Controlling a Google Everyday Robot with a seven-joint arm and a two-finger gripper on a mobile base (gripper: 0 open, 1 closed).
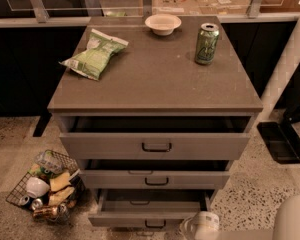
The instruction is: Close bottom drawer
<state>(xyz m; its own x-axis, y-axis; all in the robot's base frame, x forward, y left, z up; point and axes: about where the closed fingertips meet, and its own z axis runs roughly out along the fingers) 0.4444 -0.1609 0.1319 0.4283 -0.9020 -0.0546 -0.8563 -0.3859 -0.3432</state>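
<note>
The bottom drawer (135,218) is the lowest of three grey drawers in the grey cabinet (155,84). It is pulled out the farthest, and its plain grey inside shows. Its small dark bar handle (155,225) sits at the frame's lower edge. My gripper (202,226) is a white shape low in the view, just right of the drawer's front and about level with it. I cannot see whether it touches the front. The middle drawer (155,180) and the top drawer (155,146) also stand partly open.
On the cabinet top lie a green chip bag (92,56), a white bowl (163,23) and a green can (207,44). A wire basket (42,189) of rubbish sits on the floor at left. A black tray (280,141) lies on the floor at right. My white arm (292,219) fills the lower right corner.
</note>
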